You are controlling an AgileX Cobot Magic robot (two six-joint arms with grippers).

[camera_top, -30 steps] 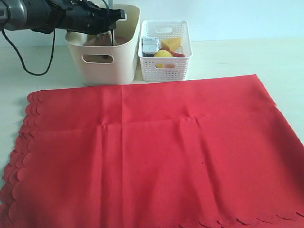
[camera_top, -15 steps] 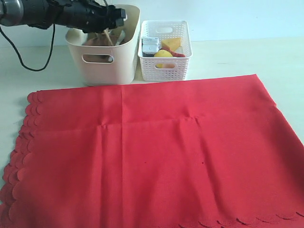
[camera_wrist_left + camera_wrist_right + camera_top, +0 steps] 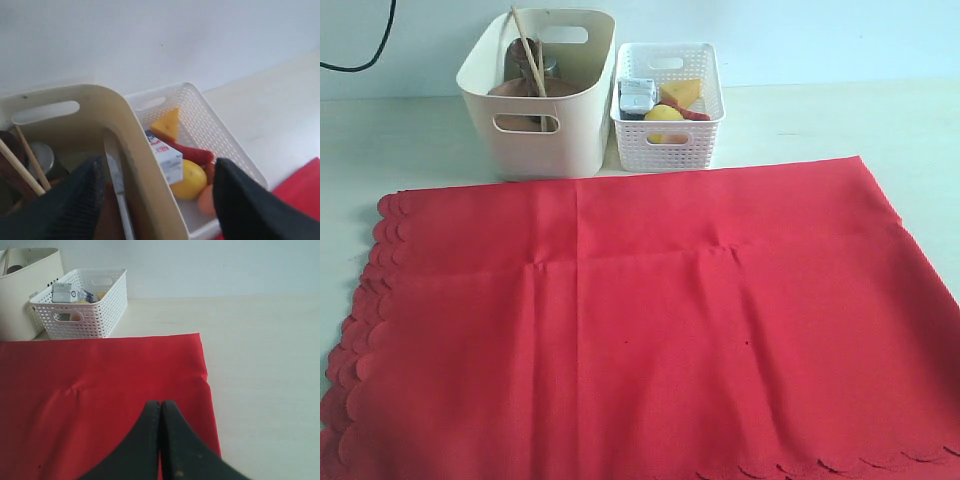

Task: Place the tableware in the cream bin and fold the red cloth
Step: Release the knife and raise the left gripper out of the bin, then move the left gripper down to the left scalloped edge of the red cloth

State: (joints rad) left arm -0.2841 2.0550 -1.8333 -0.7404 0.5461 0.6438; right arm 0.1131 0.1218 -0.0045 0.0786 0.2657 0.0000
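Observation:
The cream bin (image 3: 578,120) stands at the back left, holding wooden chopsticks (image 3: 526,52) that lean out of it, a steel cup (image 3: 42,157), a metal knife (image 3: 116,182) and a brown wooden plate (image 3: 520,90). The red cloth (image 3: 640,320) lies spread flat over the table's front, scalloped edges to the left and front. My left gripper (image 3: 157,200) hangs open above the bin's wall (image 3: 142,165), nothing between its fingers. Shut and empty, my right gripper (image 3: 161,406) hovers over the cloth (image 3: 100,390) near one edge. Neither arm shows in the exterior view.
A white lattice basket (image 3: 668,120) stands right beside the bin, holding cheese (image 3: 167,124), a milk carton (image 3: 165,152), a lemon (image 3: 191,180), a sausage and an egg. Bare pale table (image 3: 265,365) lies beyond the cloth's edge.
The left arm has drawn back from over the bin and left the exterior view. The chopsticks it held there now lean loose in the bin.

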